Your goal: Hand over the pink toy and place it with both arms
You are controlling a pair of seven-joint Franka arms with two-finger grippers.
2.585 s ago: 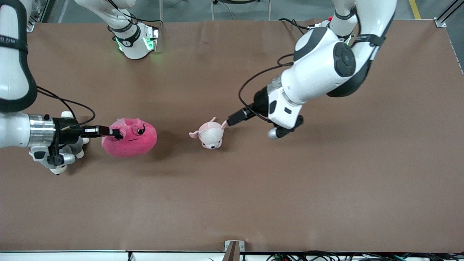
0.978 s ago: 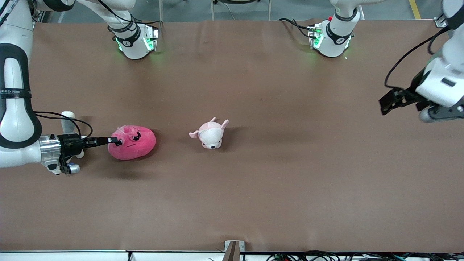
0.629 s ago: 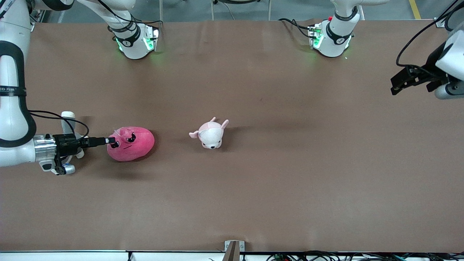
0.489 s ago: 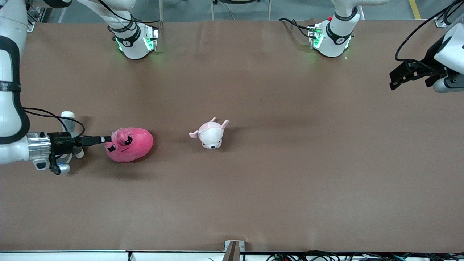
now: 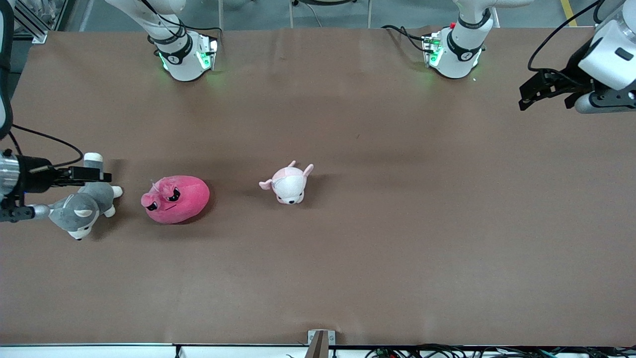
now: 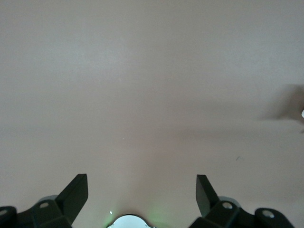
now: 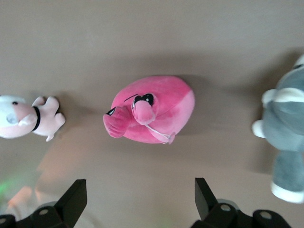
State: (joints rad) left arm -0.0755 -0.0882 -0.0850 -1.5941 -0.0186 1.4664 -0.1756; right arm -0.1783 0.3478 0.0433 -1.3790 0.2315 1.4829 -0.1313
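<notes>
In the front view, the pink toy [image 5: 175, 200] is seen lying on the brown table [image 5: 348, 248], toward the right arm's end, free of any grip. It is flanked by a grey-and-white plush dog [image 5: 82, 211], which lies closer still to that end of the table, and by a small pale pink-and-white plush animal [image 5: 288, 183], which is set near the middle of the table. The right gripper [image 5: 97, 174] is held high above the grey dog, apart from the pink toy, and nothing is carried in it. The left gripper [image 5: 530, 92] is raised over the table at the left arm's end, well apart from all three plush toys. In the left wrist view, the left gripper [image 6: 142, 189] is shown with its two fingers spread wide and released, bare table surface and, at the bottom edge, a white rounded piece being seen between them. In the right wrist view, the right gripper [image 7: 141, 191] is likewise shown spread wide and empty; the pink toy [image 7: 154, 110] is seen on the table past the fingertips, untouched, with the pale pink-and-white plush animal [image 7: 27, 118] on one side of it and the grey-and-white plush dog [image 7: 285, 135] on the other.
</notes>
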